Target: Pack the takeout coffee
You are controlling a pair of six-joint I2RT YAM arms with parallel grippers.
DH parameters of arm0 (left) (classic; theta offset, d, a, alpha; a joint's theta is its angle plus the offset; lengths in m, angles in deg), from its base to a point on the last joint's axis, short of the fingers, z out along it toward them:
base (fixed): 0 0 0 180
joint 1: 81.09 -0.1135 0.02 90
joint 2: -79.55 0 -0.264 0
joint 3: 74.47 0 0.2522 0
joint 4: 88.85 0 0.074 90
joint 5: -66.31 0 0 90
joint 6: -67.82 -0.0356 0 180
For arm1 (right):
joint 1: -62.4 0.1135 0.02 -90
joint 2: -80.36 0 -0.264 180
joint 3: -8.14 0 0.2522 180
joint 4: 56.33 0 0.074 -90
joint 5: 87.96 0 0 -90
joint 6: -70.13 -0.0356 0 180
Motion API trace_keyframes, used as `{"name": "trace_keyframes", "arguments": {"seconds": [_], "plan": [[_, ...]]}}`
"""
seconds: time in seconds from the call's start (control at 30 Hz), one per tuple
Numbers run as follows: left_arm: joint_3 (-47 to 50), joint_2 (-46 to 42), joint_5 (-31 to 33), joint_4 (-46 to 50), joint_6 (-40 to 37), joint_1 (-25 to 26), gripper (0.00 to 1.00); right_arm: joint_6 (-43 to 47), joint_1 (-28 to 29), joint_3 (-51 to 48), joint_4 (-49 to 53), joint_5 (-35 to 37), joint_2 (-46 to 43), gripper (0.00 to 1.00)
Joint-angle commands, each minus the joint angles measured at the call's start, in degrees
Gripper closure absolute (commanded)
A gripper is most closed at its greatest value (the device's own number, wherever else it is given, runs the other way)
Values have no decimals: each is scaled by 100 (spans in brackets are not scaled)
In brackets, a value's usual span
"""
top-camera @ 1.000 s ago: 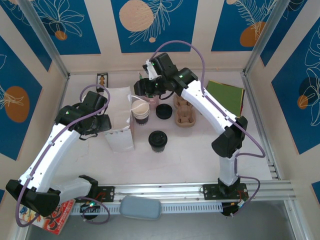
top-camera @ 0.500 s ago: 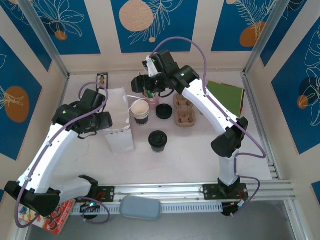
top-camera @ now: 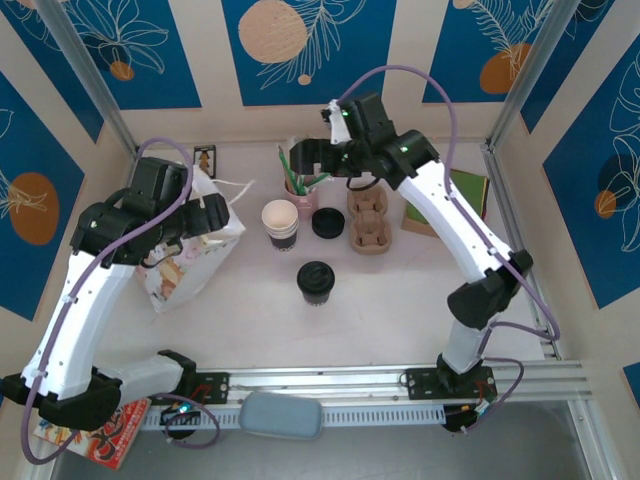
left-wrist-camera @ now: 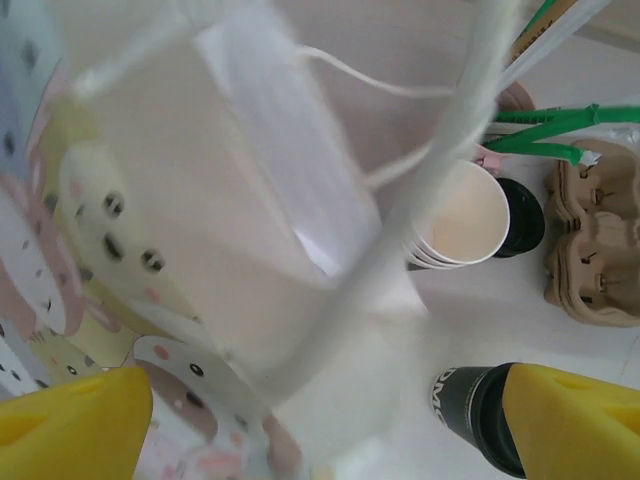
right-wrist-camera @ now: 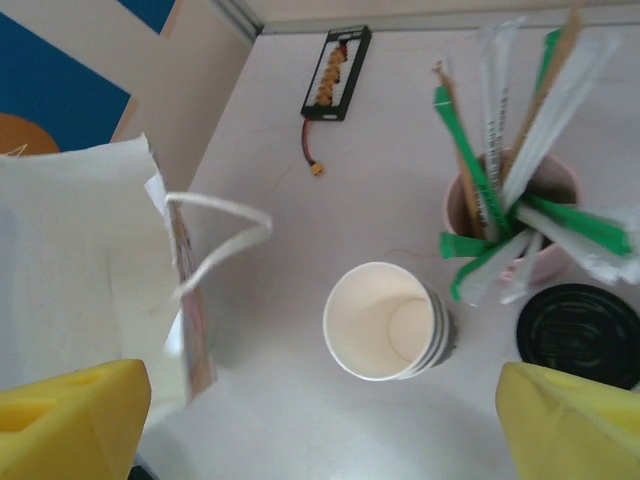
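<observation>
Lots of bare table (top-camera: 400, 310) in front & R of the coffee, walls all round. My L gripper (left-wrist-camera: 325, 415) has fingers spread wide, close over the paper bag (top-camera: 185, 265), not pinching it. Bag leans over; can't see what's in it. It's thin white paper w/ cartoon print & string handles. My R gripper (right-wrist-camera: 320, 420) is spread wide too, nothing btw the fingers, above the open cup (right-wrist-camera: 385, 322), which is empty. Pink pot (right-wrist-camera: 560, 185) holds wrapped straws. Takeout coffee (top-camera: 316, 282) stands mid table, apart from the bag, round black lid on. Loose black lid (right-wrist-camera: 578, 335) lies flat nxt to the pot. Bumpy brown card tray (top-camera: 367, 222) is empty
</observation>
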State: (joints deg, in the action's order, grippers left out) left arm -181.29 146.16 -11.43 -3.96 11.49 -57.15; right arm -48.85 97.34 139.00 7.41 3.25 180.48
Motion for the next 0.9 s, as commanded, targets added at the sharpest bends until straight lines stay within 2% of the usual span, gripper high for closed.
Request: {"name": "trace_keyframes", "arguments": {"seconds": [0.0,0.3,0.33,0.37,0.4,0.43,0.7,0.87], "plan": [[256,-19,23,-85,-129,-65,12,-112,5,-357,-235,-17,-241,9],[615,-172,675,102,-153,-75,15,-187,193,-541,-284,-148,-167,10],[642,-198,747,106,-138,-74,14,-196,197,-537,-279,-148,-155,10],[676,-214,808,91,-124,-74,4,-197,205,-531,-270,-156,-142,10],[712,-211,820,41,-148,-96,0,-199,215,-530,-257,-152,-135,10],[727,-174,837,24,-146,-127,0,-194,228,-534,-258,-140,-136,9],[324,887,1218,-190,-207,-461,1,-201,268,-898,-221,-66,-327,8],[-278,2056,1566,-179,-114,-649,12,-190,217,-1258,-237,54,-636,7]]}}
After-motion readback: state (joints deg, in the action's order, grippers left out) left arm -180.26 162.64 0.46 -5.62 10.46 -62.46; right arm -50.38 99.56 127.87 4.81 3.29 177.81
